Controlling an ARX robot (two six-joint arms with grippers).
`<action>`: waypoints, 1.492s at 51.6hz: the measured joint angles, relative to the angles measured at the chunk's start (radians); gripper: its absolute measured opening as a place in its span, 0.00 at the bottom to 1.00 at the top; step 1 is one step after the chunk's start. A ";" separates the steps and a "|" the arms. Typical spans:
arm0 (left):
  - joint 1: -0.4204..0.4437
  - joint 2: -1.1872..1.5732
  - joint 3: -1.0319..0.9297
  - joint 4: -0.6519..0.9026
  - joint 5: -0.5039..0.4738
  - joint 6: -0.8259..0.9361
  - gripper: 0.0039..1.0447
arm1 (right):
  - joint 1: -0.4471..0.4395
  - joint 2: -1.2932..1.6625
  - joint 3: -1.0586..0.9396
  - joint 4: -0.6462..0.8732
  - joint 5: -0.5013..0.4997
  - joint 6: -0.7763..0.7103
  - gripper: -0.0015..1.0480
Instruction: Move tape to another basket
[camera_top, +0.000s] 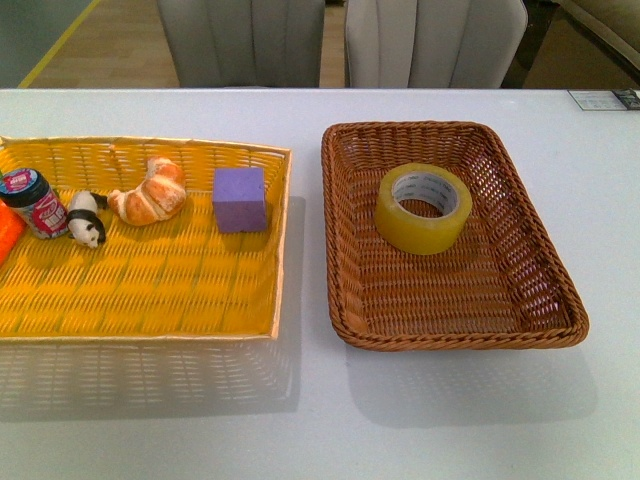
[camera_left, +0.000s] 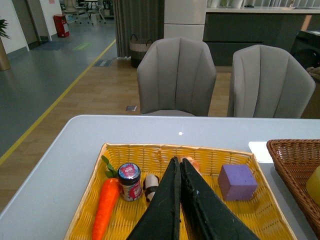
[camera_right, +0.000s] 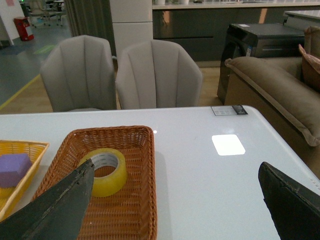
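The tape (camera_top: 424, 208), a yellow roll with a white core, lies flat in the far half of the brown wicker basket (camera_top: 450, 340). Neither arm shows in the front view. In the right wrist view the tape (camera_right: 104, 171) sits inside the basket (camera_right: 150, 190), and my right gripper (camera_right: 176, 167) is open and empty over the bare table beside the basket. My left gripper (camera_left: 179, 162) is shut on nothing above the yellow basket (camera_left: 150, 147). From the left wrist only the brown basket's corner (camera_left: 295, 155) and a sliver of the tape (camera_left: 315, 185) show.
The yellow basket (camera_top: 150, 290) on the left holds a purple cube (camera_top: 240, 198), a croissant (camera_top: 150, 192), a panda figure (camera_top: 87, 218), a small jar (camera_top: 35, 203) and a carrot (camera_left: 105, 210). Two grey chairs (camera_top: 240, 40) stand behind the white table.
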 joint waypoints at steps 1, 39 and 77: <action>0.000 -0.011 0.000 -0.010 0.000 0.000 0.01 | 0.000 0.000 0.000 0.000 0.000 0.000 0.91; 0.000 -0.356 -0.001 -0.338 0.000 0.000 0.01 | 0.000 0.000 0.000 0.000 0.000 0.000 0.91; 0.000 -0.612 0.000 -0.610 0.000 0.000 0.01 | 0.000 0.000 0.000 0.000 0.000 0.000 0.91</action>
